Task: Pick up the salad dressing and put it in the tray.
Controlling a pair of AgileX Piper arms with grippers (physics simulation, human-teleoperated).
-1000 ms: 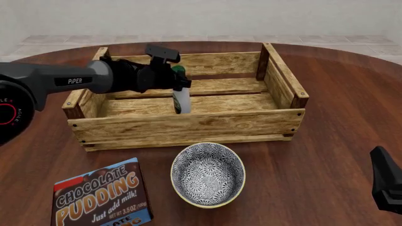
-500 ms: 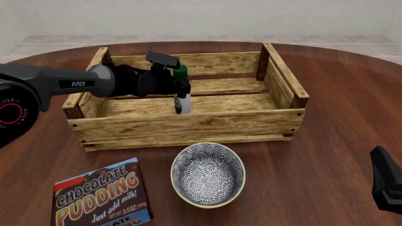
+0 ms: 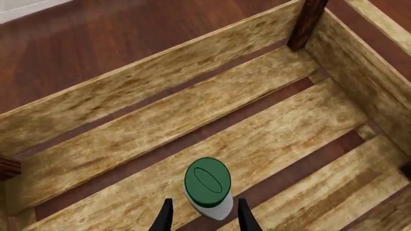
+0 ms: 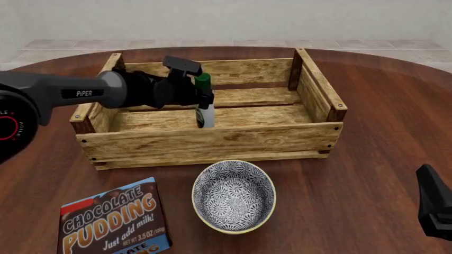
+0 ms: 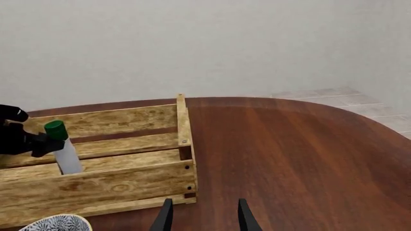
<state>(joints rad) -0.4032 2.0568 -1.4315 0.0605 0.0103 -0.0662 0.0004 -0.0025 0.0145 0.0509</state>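
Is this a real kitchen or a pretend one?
Probably pretend: it looks like a computer-made room. A bare round wooden table holds a crate, a patterned bowl and a pudding box, with plain walls and robot arms.

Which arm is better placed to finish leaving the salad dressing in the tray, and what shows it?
The left. Its claw is already at the salad dressing, which stands upright inside the tray. The right claw hangs over bare table, outside the tray.

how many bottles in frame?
1. The bottle stands upright inside the crate, near its middle, beside the left gripper. None seen elsewhere; nothing seems to be hidden.
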